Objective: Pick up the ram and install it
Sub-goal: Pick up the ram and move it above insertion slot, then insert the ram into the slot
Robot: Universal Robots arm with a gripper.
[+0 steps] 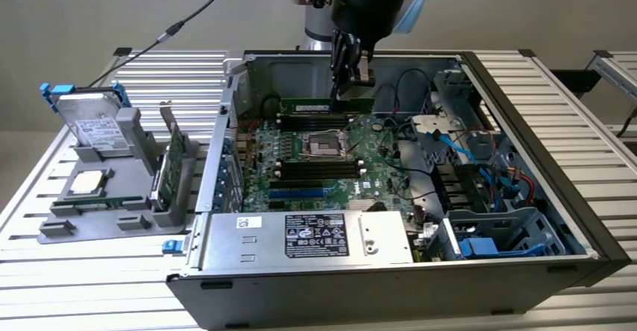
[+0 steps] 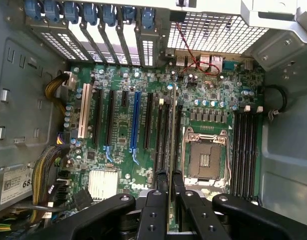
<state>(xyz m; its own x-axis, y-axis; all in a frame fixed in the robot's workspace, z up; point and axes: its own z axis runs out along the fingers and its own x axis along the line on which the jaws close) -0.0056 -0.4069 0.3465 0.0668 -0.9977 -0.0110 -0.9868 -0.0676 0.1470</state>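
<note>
The ram is a long thin green stick, level over the far memory slots of the motherboard inside the open computer case. My gripper comes down from above and is shut on the stick near its middle. In the wrist view the ram appears edge-on as a thin line between the black fingers, lined up with the black memory slots beside the CPU socket. Whether the stick touches a slot I cannot tell.
On the exterior view's left a grey fixture holds a metal drive with blue tabs, a CPU chip and an upright green card. The power supply fills the case front; blue cables and drive bays crowd the right.
</note>
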